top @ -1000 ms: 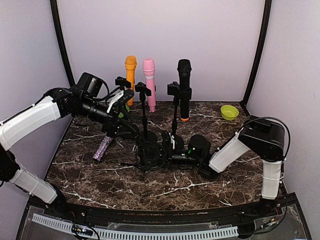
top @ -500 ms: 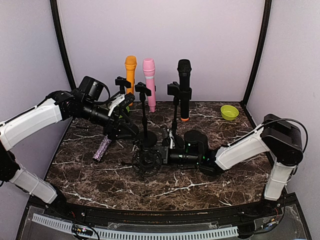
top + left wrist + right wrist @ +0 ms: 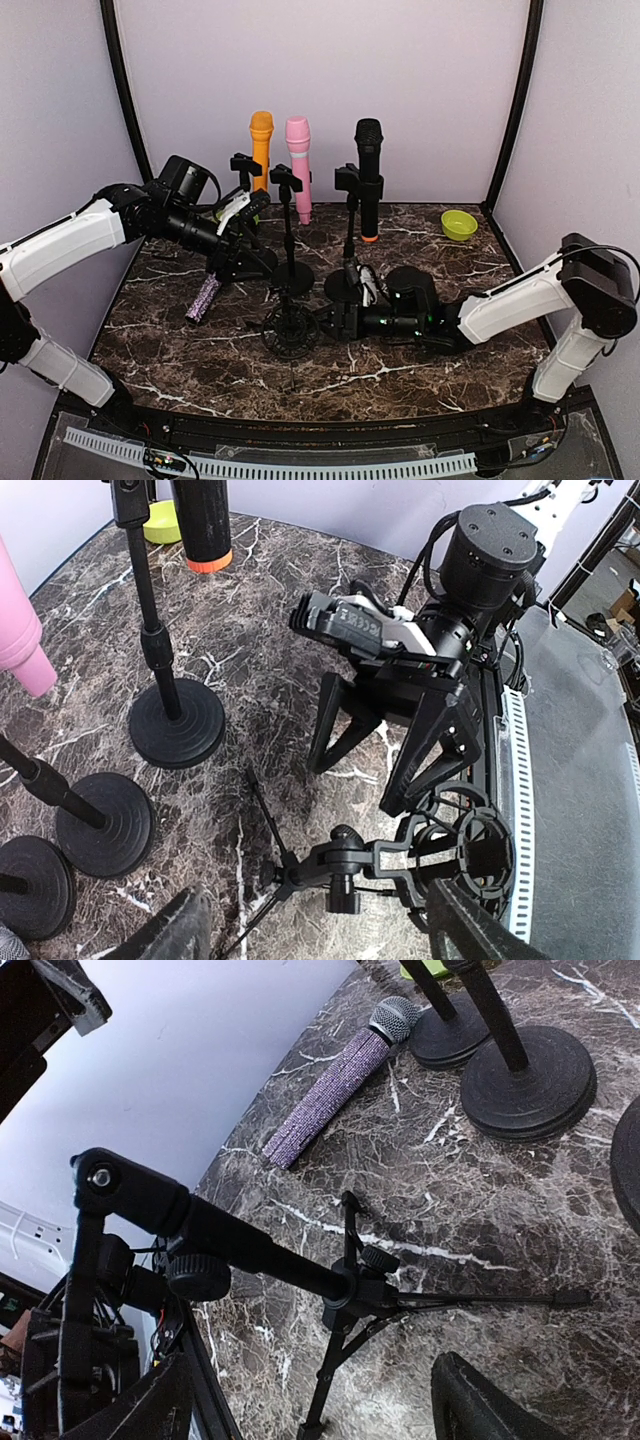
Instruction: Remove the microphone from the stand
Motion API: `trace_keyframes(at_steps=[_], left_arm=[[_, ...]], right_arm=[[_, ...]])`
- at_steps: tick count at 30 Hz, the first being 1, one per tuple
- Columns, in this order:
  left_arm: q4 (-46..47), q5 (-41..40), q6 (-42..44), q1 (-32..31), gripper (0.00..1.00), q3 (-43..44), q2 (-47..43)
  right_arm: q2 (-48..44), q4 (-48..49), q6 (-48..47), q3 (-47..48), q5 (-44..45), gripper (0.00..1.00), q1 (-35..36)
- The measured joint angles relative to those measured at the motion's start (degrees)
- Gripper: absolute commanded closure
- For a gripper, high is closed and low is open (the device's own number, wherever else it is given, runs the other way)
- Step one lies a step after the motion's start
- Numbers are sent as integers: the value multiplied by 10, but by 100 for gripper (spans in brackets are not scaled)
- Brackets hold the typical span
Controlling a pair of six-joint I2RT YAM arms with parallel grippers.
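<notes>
A purple glitter microphone lies flat on the marble table, left of centre, free of any stand. Beside it a black tripod stand holds an empty ring-shaped shock mount. My right gripper is low over the table just right of that mount, open and holding nothing. My left gripper hangs open just left of the middle. Orange, pink and black microphones sit upright in clips on round-based stands at the back.
Round stand bases crowd the middle of the table behind the tripod. A green bowl sits at the back right. Purple walls close in the back and both sides.
My right gripper has gone from shut to open, letting go of the tripod stand, and that arm has stretched lower and farther right. The left arm has barely moved.
</notes>
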Motion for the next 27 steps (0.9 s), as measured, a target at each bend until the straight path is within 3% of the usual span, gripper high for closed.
trace_keyframes(at_steps=[8, 13, 21, 27], left_arm=[[0, -3, -1, 0, 23, 0, 0], [-1, -16, -1, 4, 22, -6, -5], [-23, -18, -6, 107, 21, -21, -56], [-37, -25, 4, 167, 20, -77, -130]], right_arm=[[-93, -133, -58, 11, 34, 16, 0], [-109, -253, -88, 133, 88, 17, 4], [10, -453, -116, 429, 172, 26, 62], [85, -593, -131, 473, 172, 29, 82]])
